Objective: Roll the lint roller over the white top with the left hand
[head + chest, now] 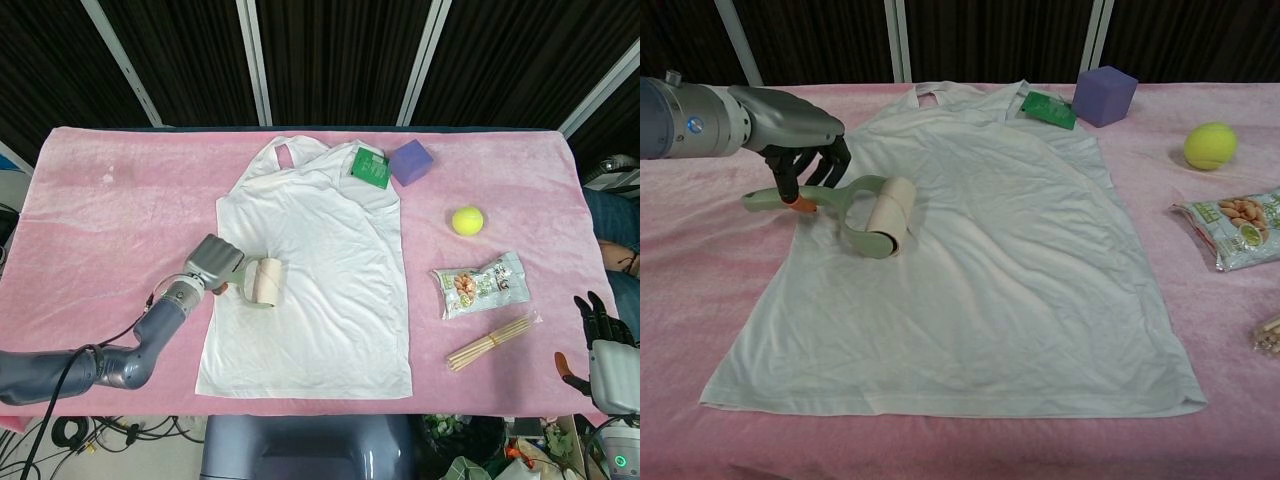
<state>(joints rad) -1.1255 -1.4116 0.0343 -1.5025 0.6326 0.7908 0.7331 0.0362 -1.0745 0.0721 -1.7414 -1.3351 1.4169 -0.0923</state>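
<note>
A white sleeveless top (320, 260) (980, 260) lies flat on the pink table. My left hand (213, 265) (795, 135) grips the pale green handle of the lint roller (262, 282) (875, 210). The roller's cream drum rests on the top close to its left edge, with the handle reaching out over the pink cloth. My right hand (605, 340) hangs past the table's right front corner, fingers apart and holding nothing; the chest view does not show it.
A green packet (369, 167) and a purple cube (410, 161) sit by the top's right shoulder. On the right lie a tennis ball (467, 220), a snack bag (480, 285) and a bundle of wooden sticks (490, 343).
</note>
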